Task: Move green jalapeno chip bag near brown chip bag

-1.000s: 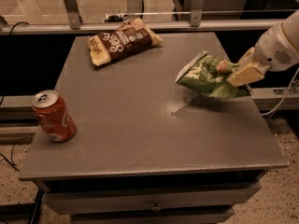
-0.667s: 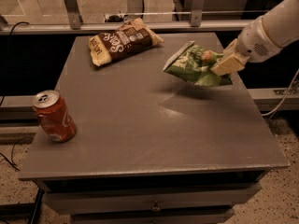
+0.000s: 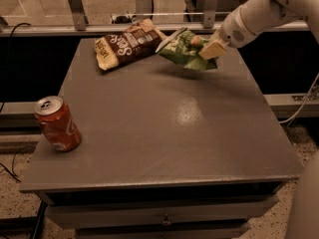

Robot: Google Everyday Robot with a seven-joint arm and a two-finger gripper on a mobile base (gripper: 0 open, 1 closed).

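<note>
The green jalapeno chip bag point(image 3: 182, 49) hangs tilted in the air above the far part of the grey table point(image 3: 164, 123), its white sealed edge close to the brown bag. My gripper point(image 3: 208, 48) is shut on the green bag's right side, reaching in from the upper right on a white arm. The brown chip bag point(image 3: 127, 43), dark brown with cream-yellow ends and white script, lies flat at the table's far edge, just left of the green bag.
A red soda can point(image 3: 57, 123) stands near the table's left front edge. A metal railing point(image 3: 75, 6) runs behind the table. Cables lie on the floor at left and right.
My gripper has carried the green bag to the left, from the table's right side toward the far edge, ending next to the brown bag.
</note>
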